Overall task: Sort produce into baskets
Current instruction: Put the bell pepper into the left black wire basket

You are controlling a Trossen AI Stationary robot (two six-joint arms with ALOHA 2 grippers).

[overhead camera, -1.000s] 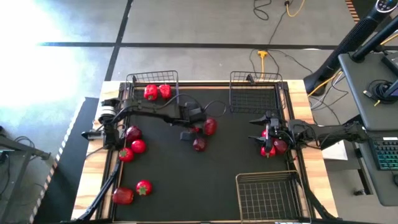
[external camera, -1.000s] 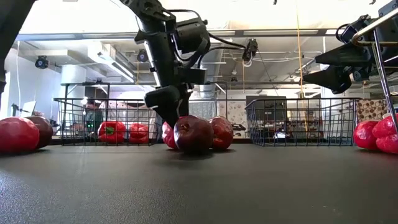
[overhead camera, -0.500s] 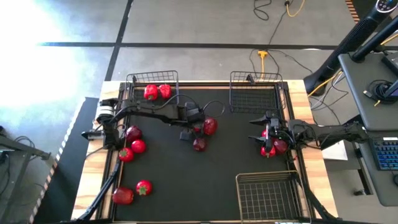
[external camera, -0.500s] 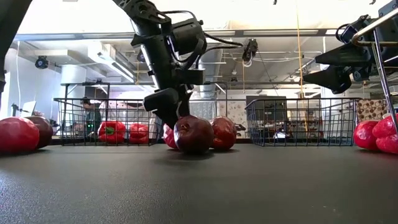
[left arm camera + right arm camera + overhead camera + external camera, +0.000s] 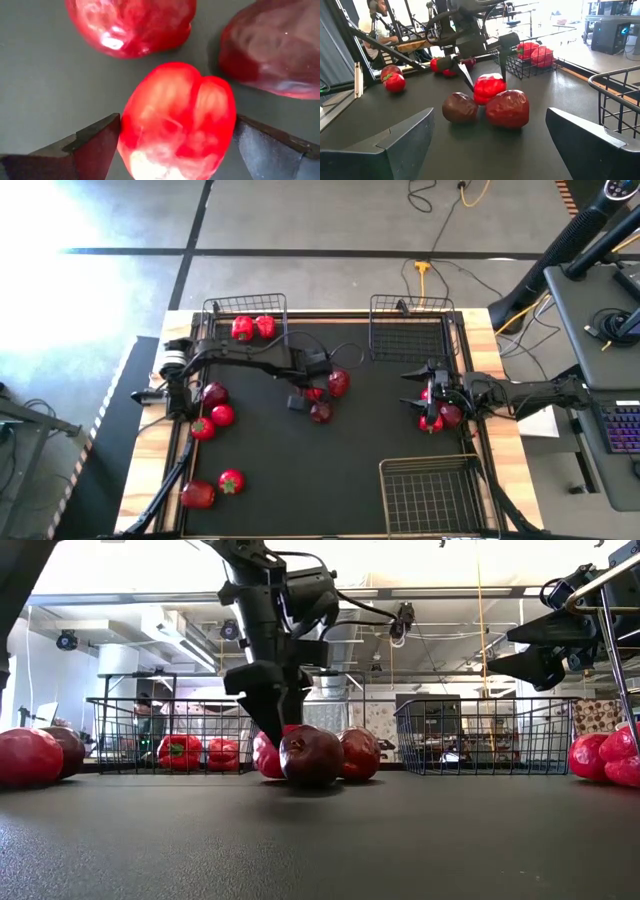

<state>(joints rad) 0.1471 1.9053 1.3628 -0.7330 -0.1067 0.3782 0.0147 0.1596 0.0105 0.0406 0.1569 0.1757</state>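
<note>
Three wire-mesh baskets ring the dark table mat in the high view: one at upper left [image 5: 245, 308] already holding two glossy red peppers [image 5: 252, 327], one at upper centre-right [image 5: 410, 330] and one at lower right [image 5: 430, 495], both bare, probably reserved for the other kinds.

The left gripper [image 5: 175, 137] reaches to mid-frame, its jaws apart and straddling a bright red lobed pepper [image 5: 180, 120] on the mat, likely to lift it toward the pepper basket. A dark maroon round fruit [image 5: 310, 755] and a deeper red piece [image 5: 507, 108] crowd just beside it, so the fingers must slip between.

The right gripper [image 5: 420, 395] waits at right of frame, jaws apart, beside a small red cluster [image 5: 440, 415].

Loose tomatoes and fruits [image 5: 212, 420] lie at left.
</note>
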